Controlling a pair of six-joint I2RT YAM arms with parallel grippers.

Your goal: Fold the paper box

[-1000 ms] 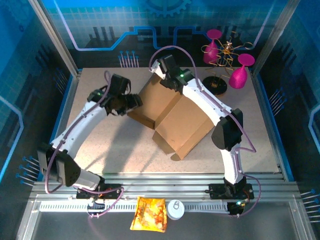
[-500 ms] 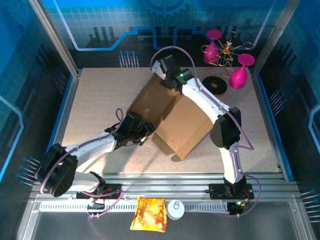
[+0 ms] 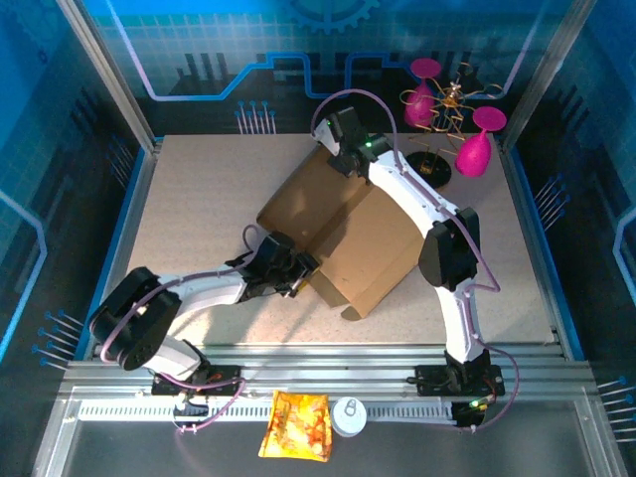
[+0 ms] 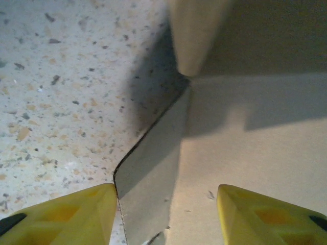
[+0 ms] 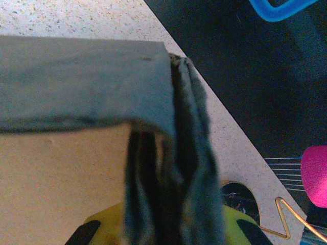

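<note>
The paper box (image 3: 363, 238) is plain brown cardboard, matte and creased. It is a part-raised shell of flat panels meeting at sharp folds. It lies between the two sets of jaws, with its far corner in the right gripper (image 3: 343, 159) and its near-left edge at the left gripper (image 3: 298, 270).

From the left wrist, the panels look smooth and pale tan. A thin flap (image 4: 150, 178) with a rounded corner stands on edge between the jaws of the left gripper (image 4: 166, 217). Those jaws are spread and released, gripping nothing. The wedge-shaped yellow fingers (image 4: 66, 214) sit on either side of the flap, one just beside its cut edge and the other apart from it over a flat panel.

The right gripper (image 5: 168, 229) is clenched on the box's corner. Several cardboard layers, grey in shadow with rough, fibrous cut edges, are squeezed together between its yellow fingers (image 5: 102, 227).

Under the left jaws lies the table (image 4: 61, 76), a pale, speckled, stone-like top. Beyond the right jaws stands a thin gold wire stand (image 3: 447, 99) on a round black base (image 3: 427, 171), carrying glossy magenta goblets (image 3: 475, 149). Well behind the left jaws, past the table's near edge, lies a crinkled orange-yellow snack bag (image 3: 295, 425), with a small white disc (image 3: 349, 415) just beside it.
</note>
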